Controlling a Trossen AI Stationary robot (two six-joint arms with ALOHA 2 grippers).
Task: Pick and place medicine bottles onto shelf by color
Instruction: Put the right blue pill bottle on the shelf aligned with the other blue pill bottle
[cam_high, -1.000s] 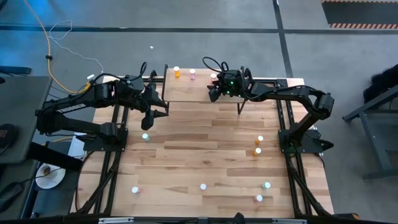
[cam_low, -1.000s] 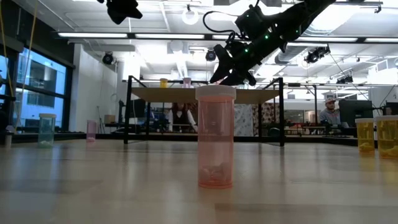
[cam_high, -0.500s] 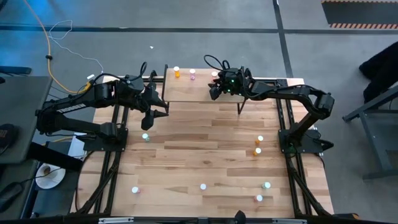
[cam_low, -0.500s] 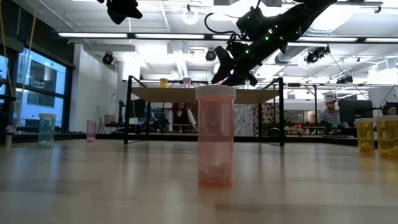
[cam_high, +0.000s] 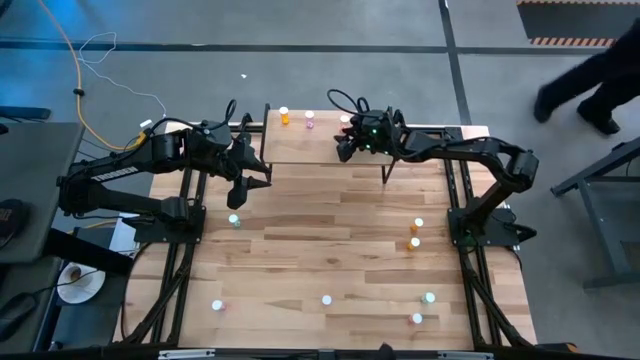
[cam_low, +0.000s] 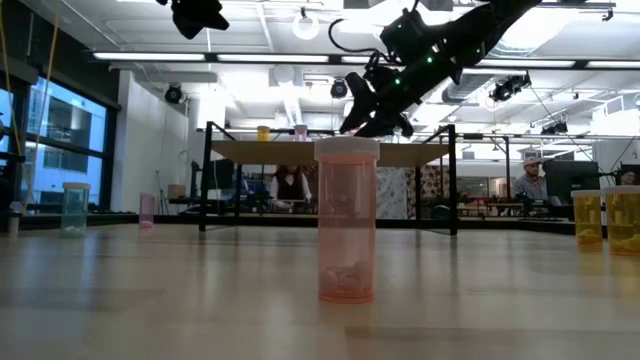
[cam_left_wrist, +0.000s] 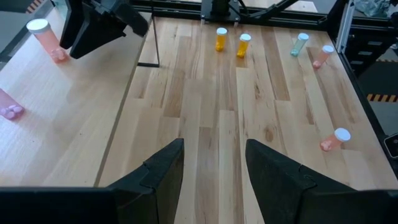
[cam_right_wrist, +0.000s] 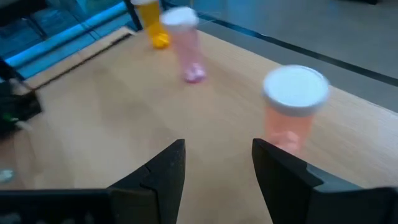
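**Medicine bottles: three on the shelf**

Your shelf, top centre of the high view, carries an orange bottle and two pink ones. Right gripper hovers over it, jaws open, empty. Left gripper waits centre-left, jaws apart, empty.

both arms are matte black, built of slim boxy links joined by rounded joint housings, with thin black cables looping off the wrists. the left arm carries white lettering along its upper link, while the right arm shows small green lights near its wrist. each of the left gripper and right gripper has two broad, dark, wedge-shaped fingers with smooth angled faces.
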